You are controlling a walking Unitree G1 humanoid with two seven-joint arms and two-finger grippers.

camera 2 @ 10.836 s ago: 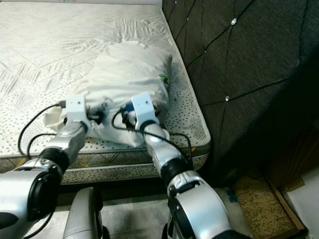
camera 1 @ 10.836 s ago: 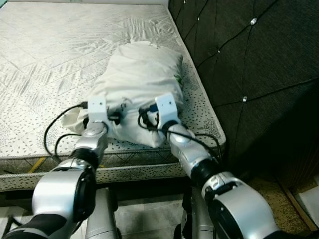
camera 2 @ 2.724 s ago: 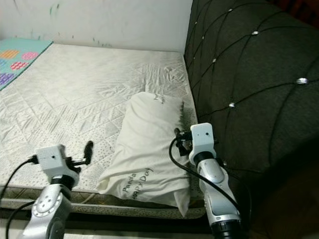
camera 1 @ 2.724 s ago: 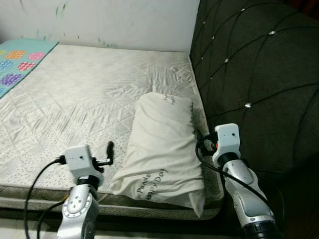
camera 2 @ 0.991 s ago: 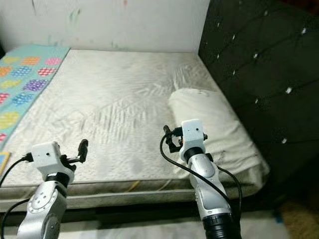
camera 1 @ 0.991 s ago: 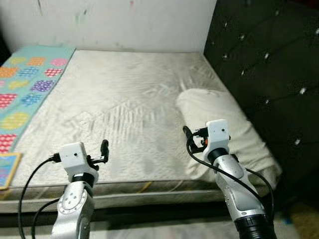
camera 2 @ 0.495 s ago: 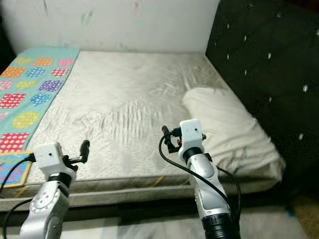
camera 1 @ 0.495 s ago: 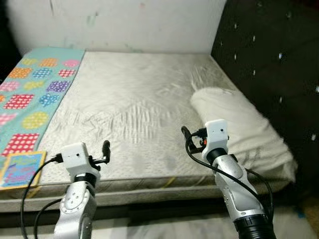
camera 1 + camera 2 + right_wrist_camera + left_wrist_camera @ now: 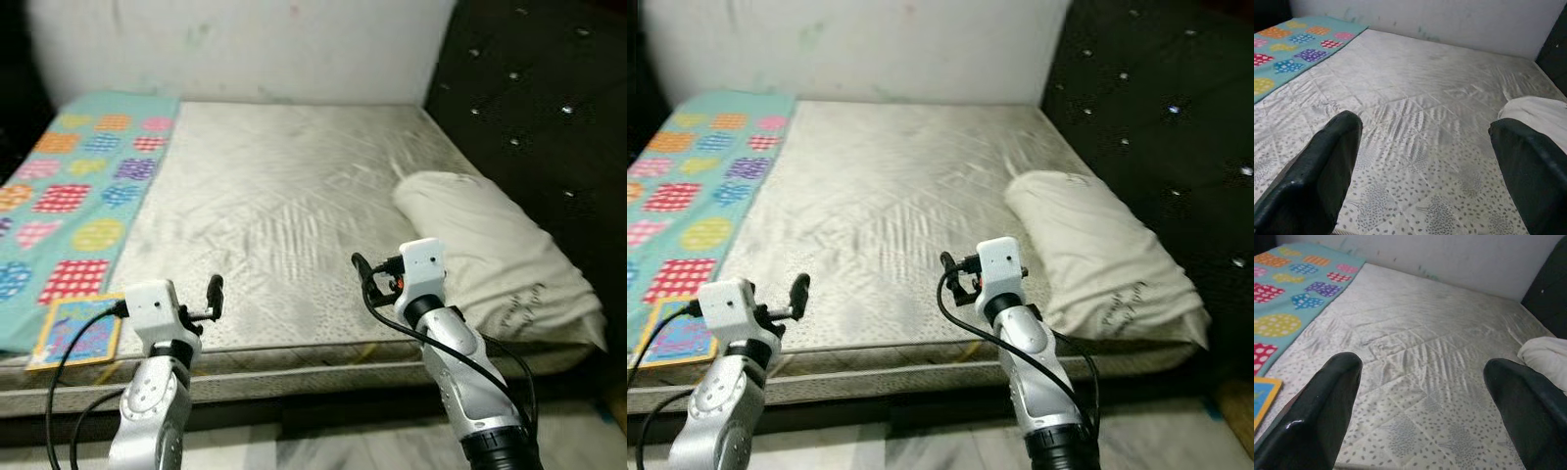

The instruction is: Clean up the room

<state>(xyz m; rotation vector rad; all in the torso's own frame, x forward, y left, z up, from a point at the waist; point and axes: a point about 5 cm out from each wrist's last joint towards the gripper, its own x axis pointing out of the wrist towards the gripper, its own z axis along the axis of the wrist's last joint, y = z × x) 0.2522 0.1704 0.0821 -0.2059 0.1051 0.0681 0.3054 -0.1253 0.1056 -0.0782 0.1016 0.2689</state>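
At the far left of the bed we see a teal blanket [image 9: 78,186] printed with bright patches, lying flat along the left side of the mattress [image 9: 284,206]. On its near corner, at the bed's front edge, lies a thin colourful book [image 9: 78,331], which we judge the likeliest thing left to tidy.

Our left gripper [image 9: 213,294] hovers over the front edge of the mattress, just to the right of the book; its wrist view shows the two fingers spread wide with nothing between them. Our right gripper [image 9: 361,269] hangs over the mattress further right, its fingers likewise wide apart and empty.

Right of that, a cream pillow [image 9: 500,259] lies along the dark tufted headboard [image 9: 529,98], near the bed's right front corner.

The risks we see: the book is flat and thin, so a pinch from above may catch the blanket instead and drag it askew, or nudge the book off the edge.
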